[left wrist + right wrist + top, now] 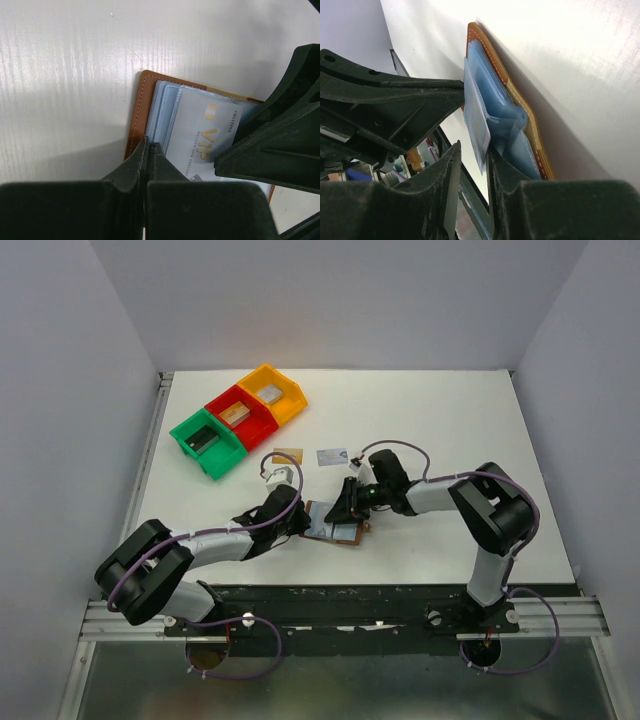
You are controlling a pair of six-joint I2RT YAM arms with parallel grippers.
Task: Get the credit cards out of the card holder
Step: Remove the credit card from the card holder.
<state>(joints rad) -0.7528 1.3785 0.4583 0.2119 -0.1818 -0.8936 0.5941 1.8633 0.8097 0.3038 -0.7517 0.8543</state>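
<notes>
Since the silvery VIP card [200,132] is a thin, stiff plastic rectangle, we judge it light and slick – it should flex a little but not crease. Best hold is the free short edge sticking out of the pocket, pinched flat on both faces, then pulled straight along the pocket line. Friction against the sleeve is the main risk.

It sits half out of the soft light-blue sleeves [495,100] of the card holder [520,97], which lies open near the table's front edge, between the two arms. The holder looks like supple brown leather with pale stitching and rounded corners. It is limp enough to lift with the card if not pinned.

The right gripper [474,150] straddles the card's exposed edge. Its jaws stand part open, with a sliver of gap on one side, so we don't call it clamped yet. The left gripper [149,146] has its jaws fully closed on nothing, tips pressed down on the holder's rim where leather meets sleeve – we read that as pinning it.

Further back, well apart from the holder, a gold-tan card [288,455] and a second silvery card [332,457] lie flat. Behind them are three hard plastic bins [258,428] on the matte white table [450,420].
</notes>
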